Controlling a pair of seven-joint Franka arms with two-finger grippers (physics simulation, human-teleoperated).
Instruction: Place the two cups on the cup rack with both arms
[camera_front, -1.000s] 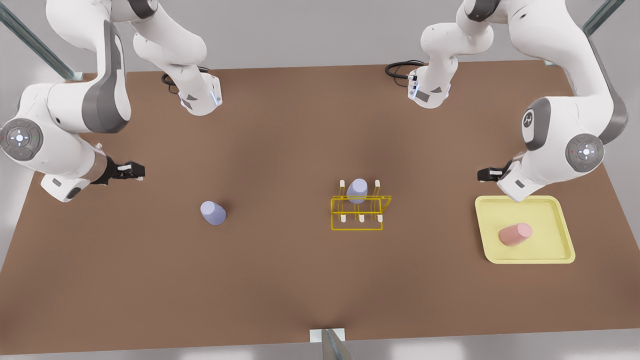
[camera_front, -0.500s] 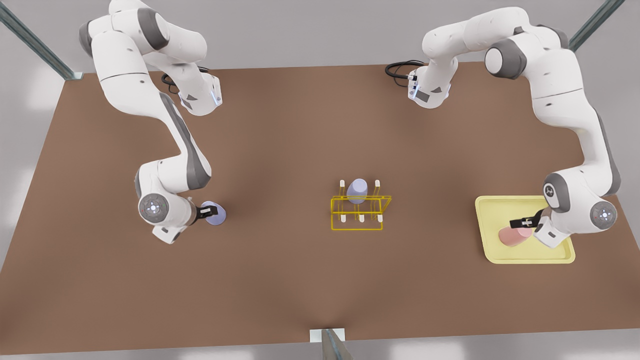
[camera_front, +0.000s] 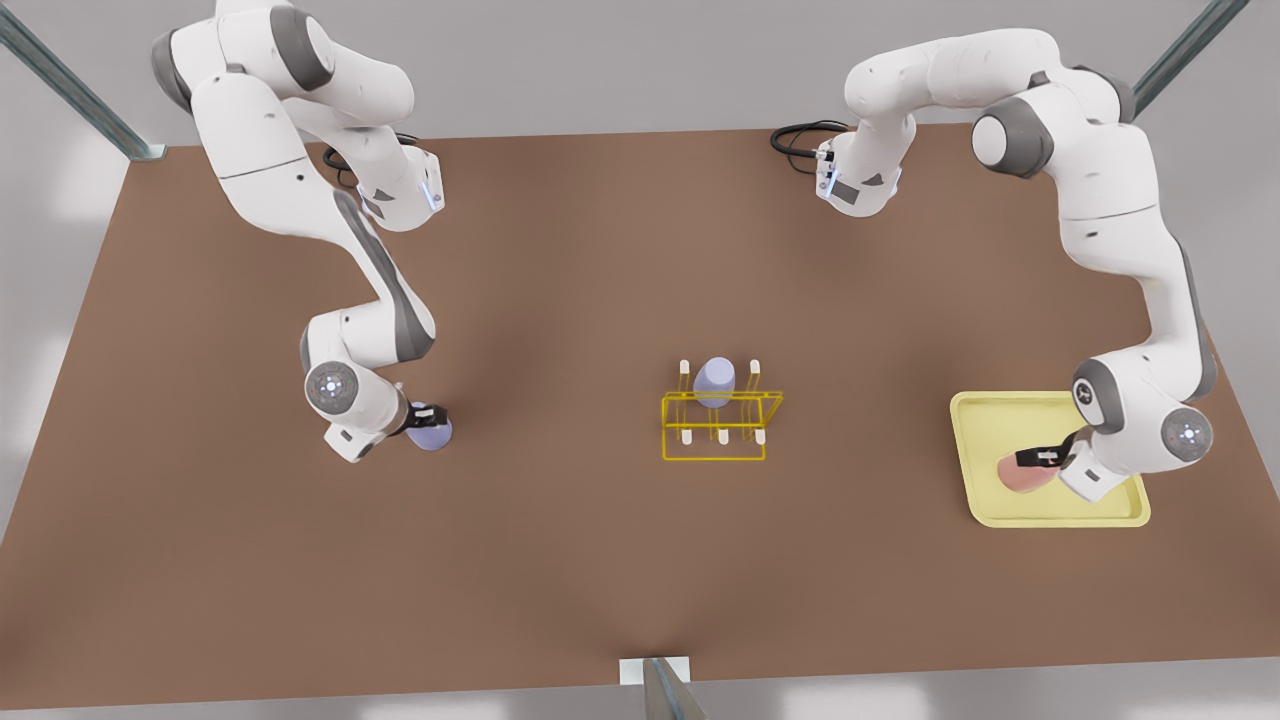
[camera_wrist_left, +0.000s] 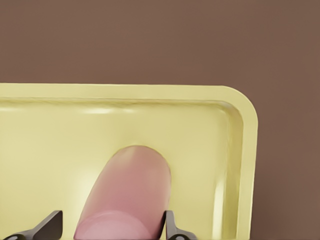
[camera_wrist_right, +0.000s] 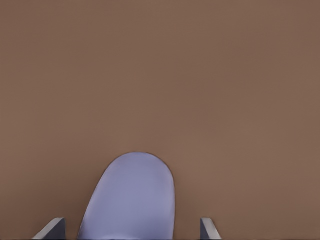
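The pink cup (camera_front: 1020, 477) (camera_wrist_left: 130, 190) stands upside down in the pale-yellow tray (camera_front: 975, 420) at the front view's right. My left gripper (camera_front: 1030, 458) (camera_wrist_left: 110, 227) is open around it, one finger on each side. The lavender cup (camera_front: 432, 433) (camera_wrist_right: 132, 195) sits on the table at the front view's left. There my right gripper (camera_front: 425, 412) (camera_wrist_right: 131, 227) straddles it, open, with gaps on both sides. The yellow wire cup rack (camera_front: 715, 440) stands mid-table, between the two arms.
A second lavender cup (camera_front: 714, 380) sits on a peg at the back of the rack. The tray's rim (camera_wrist_left: 245, 150) rises close beside the pink cup. Black cables (camera_front: 800, 135) lie at the far table edge by the arm bases.
Both arms swung down from the table's sides onto their cups. In the last half second each gripper slid further over its cup.
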